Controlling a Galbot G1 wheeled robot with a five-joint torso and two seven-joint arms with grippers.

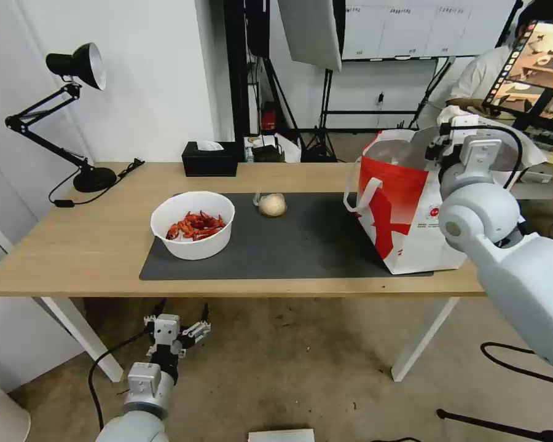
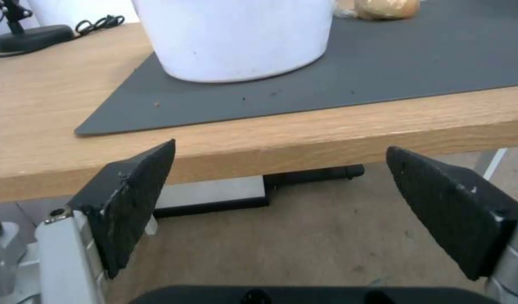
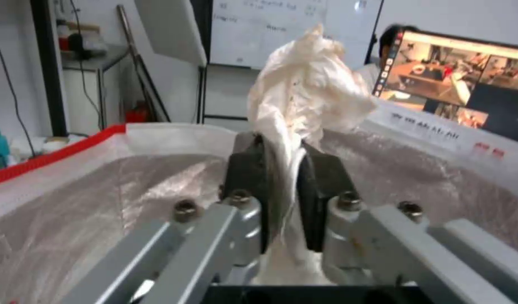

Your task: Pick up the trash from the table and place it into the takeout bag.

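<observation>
My right gripper (image 3: 284,169) is shut on a crumpled white tissue (image 3: 309,88) and hangs over the open mouth of the red-and-white takeout bag (image 1: 405,209), whose silver foil lining (image 3: 101,198) lies below it. On the table's (image 1: 92,245) dark grey mat (image 1: 313,239), a white bowl of red crayfish shells (image 1: 192,224) stands at the left. A beige wrapped lump (image 1: 272,204) lies near the mat's far edge. My left gripper (image 1: 175,331) hangs open below the table's front edge, in front of the bowl (image 2: 236,38), with nothing between its fingers (image 2: 129,202).
A black tissue box (image 1: 210,158) sits at the table's far edge. A black desk lamp (image 1: 74,67) and its cable occupy the far left corner. Light stands and a monitor (image 1: 534,67) with a seated person fill the room behind the bag.
</observation>
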